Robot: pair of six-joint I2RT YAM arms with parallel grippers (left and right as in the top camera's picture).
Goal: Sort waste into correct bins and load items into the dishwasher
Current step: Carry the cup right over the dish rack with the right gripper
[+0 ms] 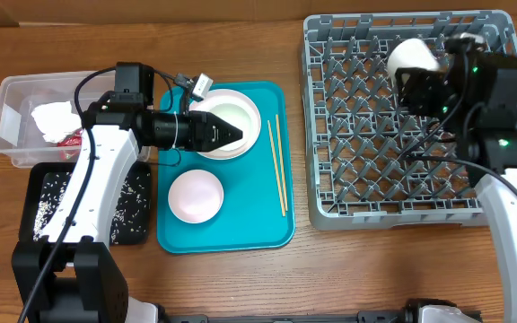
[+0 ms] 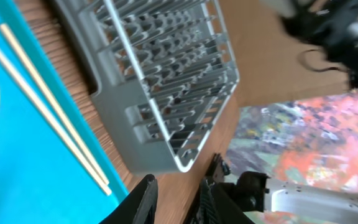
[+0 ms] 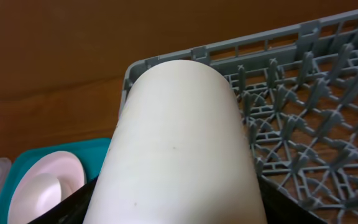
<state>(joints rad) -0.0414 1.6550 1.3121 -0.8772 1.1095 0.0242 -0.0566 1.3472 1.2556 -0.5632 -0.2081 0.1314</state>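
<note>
Cup (image 1: 409, 54) clamped in right gripper (image 1: 420, 76), hanging over rack (image 1: 375, 161) at its 12 o'clock edge. Left gripper (image 1: 233, 135) hovers over bowl (image 1: 240, 108) at 12 o'clock of teal tray (image 1: 258, 229), fingers (image 2: 145, 199) a narrow gap apart, nothing between them. Small plate (image 1: 196, 196) at tray's 7 o'clock. Chopsticks (image 1: 277, 166) lie side by side along tray's 3 o'clock edge. Tub (image 1: 12, 99) at table's 9 o'clock holds tissue (image 1: 54, 117) and red wrapper (image 1: 72, 137). Black tray (image 1: 39, 179) at 6 o'clock of tub, rice (image 1: 52, 193) scattered inside.
</note>
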